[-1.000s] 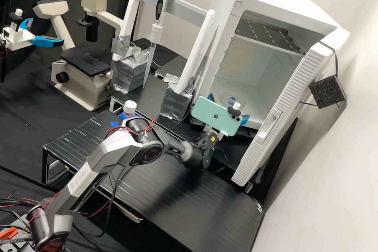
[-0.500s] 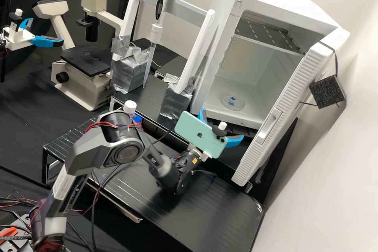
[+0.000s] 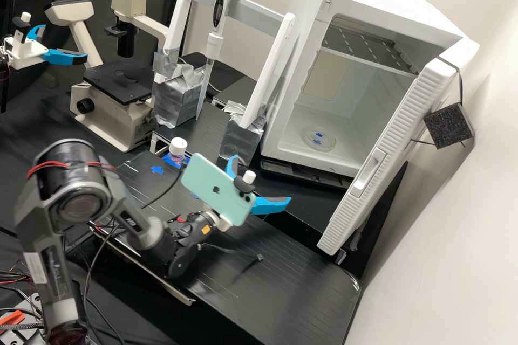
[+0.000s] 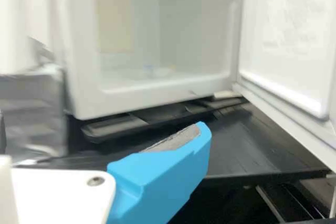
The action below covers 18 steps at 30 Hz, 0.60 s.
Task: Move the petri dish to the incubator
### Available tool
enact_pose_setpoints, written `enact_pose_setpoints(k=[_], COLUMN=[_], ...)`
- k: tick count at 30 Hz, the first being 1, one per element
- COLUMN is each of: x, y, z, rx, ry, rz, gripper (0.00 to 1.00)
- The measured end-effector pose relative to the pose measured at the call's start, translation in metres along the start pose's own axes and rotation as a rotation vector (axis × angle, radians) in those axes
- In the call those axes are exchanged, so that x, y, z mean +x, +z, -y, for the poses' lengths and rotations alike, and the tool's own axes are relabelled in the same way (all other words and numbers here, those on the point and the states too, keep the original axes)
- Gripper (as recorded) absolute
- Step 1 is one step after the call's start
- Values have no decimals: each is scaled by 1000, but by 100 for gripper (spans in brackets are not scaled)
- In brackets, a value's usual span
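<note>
Over the low black bench my gripper [image 3: 261,178] stands open, in front of the incubator and well apart from it, its two blue fingers spread with nothing between them. The clear petri dish [image 3: 319,140] with blue marks lies flat on the floor inside the white incubator [image 3: 286,146], whose door hangs wide open. In the wrist view, one blue finger of the gripper [image 4: 102,129] shows plainly, and the petri dish [image 4: 157,71] is a blurred pale shape inside the incubator [image 4: 157,88].
A bottle with a white cap [image 3: 177,146] stands near a blue cross mark [image 3: 157,170] on the bench. Behind are a pipette [image 3: 215,38] on a taped white stand and a microscope [image 3: 116,113]. The open incubator door [image 3: 386,159] juts out on the right.
The arm has drawn back from the incubator, carrying the open gripper toward the left and the front of the bench. The dish, partly hidden before, has stayed inside the incubator.
</note>
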Motion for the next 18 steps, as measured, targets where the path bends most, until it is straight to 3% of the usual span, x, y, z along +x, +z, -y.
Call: enact_pose_setpoints(k=[6,11,14,18], x=[-28,-42,-48,-51], y=[-35,-47,-50,-51], z=[25,37,42,46], rx=[-3,38,57,54], ry=[-19,-45,-51,-50], rz=[-106,-148,-153,-140], gripper=[100,100,100,100])
